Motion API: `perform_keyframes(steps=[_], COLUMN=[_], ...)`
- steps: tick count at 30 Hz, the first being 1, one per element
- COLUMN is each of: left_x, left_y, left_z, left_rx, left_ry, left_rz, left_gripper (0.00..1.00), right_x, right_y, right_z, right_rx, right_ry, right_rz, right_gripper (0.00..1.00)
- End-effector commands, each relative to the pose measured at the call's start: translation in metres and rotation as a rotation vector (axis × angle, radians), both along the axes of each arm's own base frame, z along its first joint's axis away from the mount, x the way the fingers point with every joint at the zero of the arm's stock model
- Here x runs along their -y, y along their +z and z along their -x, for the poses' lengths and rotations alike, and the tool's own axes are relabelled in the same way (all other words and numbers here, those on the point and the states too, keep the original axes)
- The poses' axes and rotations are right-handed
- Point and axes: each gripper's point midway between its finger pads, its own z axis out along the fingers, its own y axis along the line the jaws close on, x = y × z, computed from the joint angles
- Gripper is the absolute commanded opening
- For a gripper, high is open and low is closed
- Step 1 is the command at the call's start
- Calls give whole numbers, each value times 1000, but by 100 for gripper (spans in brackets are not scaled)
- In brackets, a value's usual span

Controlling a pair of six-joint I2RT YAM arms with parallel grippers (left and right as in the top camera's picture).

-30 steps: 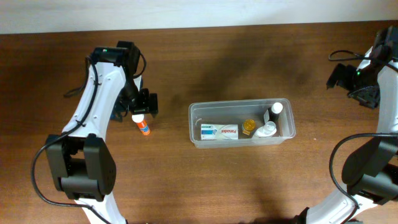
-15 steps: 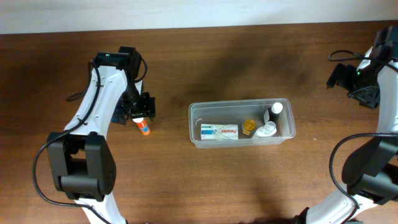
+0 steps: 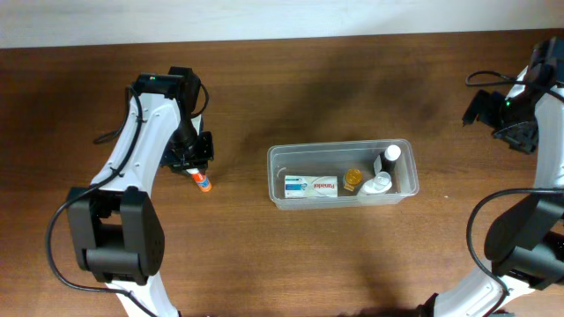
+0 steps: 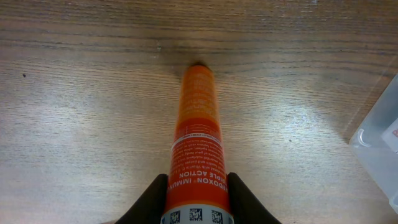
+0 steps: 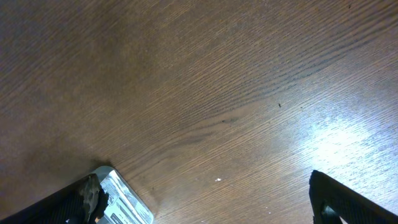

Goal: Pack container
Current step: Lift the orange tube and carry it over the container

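Observation:
The container is a clear tub at mid-table; its corner shows at the right edge of the left wrist view. An orange tube with white lettering stands upright on the wood left of it. My left gripper is shut on the tube's near end, and in the left wrist view both black fingers press its sides while the tube points down to the table. My right gripper hangs open at the far right, with nothing between its fingers.
Inside the container lie a white box with blue print, a small amber jar, a dark bottle with a white cap and a white bottle. The pale wall runs along the table's back edge.
My left gripper's jaws came together from wide open onto the orange tube's end. The right arm has not moved.

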Motion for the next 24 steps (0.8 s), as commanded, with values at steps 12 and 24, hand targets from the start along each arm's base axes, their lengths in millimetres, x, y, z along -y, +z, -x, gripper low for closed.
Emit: perform_keyframes(steps=[12, 24], left_x=[64, 179], left_y=[98, 159], left_z=[-42, -15], left_rx=[259, 424], left_ry=[-132, -424], left_rz=[165, 261], left_gripper=[25, 25], right_x=[0, 0], right_y=[-2, -2], right_z=[0, 0], right_rx=[-4, -4], right_ry=[-11, -11], right_rz=[-3, -3], right_gripper=[98, 98])
